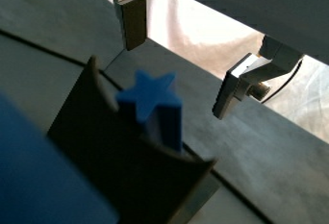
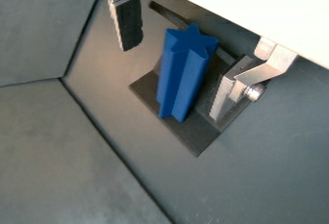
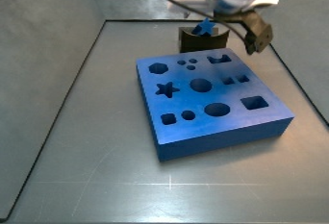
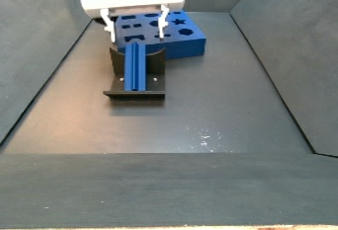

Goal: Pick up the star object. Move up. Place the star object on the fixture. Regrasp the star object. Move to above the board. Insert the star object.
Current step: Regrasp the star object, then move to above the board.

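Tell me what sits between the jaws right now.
The star object, resting on the fixture, stands between the open gripper; neither finger visibly touches it in both wrist views.

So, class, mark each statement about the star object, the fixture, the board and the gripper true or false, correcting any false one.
1. The star object rests on the fixture. True.
2. The gripper is clamped on the star object. False: its fingers stand apart, clear of it.
3. The star object sits in the board. False: the board's star hole is empty.
4. The gripper is over the fixture. True.
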